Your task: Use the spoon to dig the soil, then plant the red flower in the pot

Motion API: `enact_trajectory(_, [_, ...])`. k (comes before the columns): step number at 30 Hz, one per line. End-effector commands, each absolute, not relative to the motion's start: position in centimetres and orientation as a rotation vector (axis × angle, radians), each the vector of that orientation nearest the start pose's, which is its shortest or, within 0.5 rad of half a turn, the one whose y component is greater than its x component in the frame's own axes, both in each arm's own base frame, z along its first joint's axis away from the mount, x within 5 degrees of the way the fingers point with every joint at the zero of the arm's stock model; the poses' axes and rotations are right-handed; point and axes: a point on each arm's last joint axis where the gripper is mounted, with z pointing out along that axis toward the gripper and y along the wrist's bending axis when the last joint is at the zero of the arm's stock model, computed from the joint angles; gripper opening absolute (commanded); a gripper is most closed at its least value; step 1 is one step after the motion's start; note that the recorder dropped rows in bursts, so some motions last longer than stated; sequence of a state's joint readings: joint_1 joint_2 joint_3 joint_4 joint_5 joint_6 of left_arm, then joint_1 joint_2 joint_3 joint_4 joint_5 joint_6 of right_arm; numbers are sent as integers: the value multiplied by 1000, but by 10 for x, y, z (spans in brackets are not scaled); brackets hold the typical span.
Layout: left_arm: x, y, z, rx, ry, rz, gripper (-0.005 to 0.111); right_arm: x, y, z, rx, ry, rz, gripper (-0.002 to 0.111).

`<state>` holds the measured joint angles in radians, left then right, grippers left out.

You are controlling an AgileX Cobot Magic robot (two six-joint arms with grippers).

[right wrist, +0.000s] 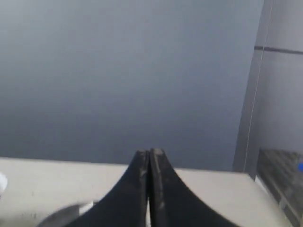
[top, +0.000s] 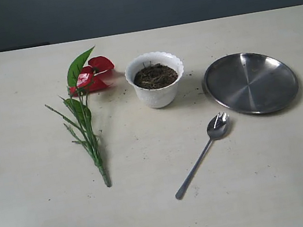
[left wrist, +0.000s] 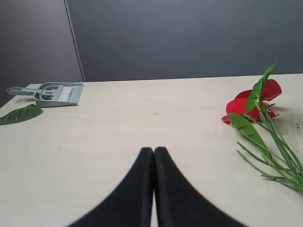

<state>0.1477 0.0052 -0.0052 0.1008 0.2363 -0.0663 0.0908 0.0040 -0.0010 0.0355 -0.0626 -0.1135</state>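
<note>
My left gripper (left wrist: 154, 156) and right gripper (right wrist: 149, 158) are both pinched closed, empty. Spoon (top: 199, 160) lies flat near the pot (top: 159, 94); thin handle may slip, hard digging could tip pot, scatter soil (top: 155, 76).

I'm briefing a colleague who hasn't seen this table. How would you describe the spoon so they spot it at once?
On the pale table, look right of the white pot to the round steel plate. The spoon lies flat just off the plate's near-left edge, handle slanting toward the viewer. It is the only slim silver item, with short tines on its bowl tip.
</note>
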Motion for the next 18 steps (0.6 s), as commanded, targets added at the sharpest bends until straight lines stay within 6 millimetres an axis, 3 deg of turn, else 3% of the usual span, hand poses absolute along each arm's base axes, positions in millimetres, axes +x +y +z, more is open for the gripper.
enact_trajectory(1, [54,10,192,-121,1719,150,0,50,4,238,-27,1201,105,-1])
enact_trajectory(5, [54,10,192,-121,1719,150,0,44,3,250,63,1053,246,-1])
enact_trajectory(12, [54,10,192,-121,1719,150,0,33,1,266,68,838,267,-1])
enact_trajectory(18, [54,10,192,-121,1719,150,0,25,-1,274,148,707,467,-1])
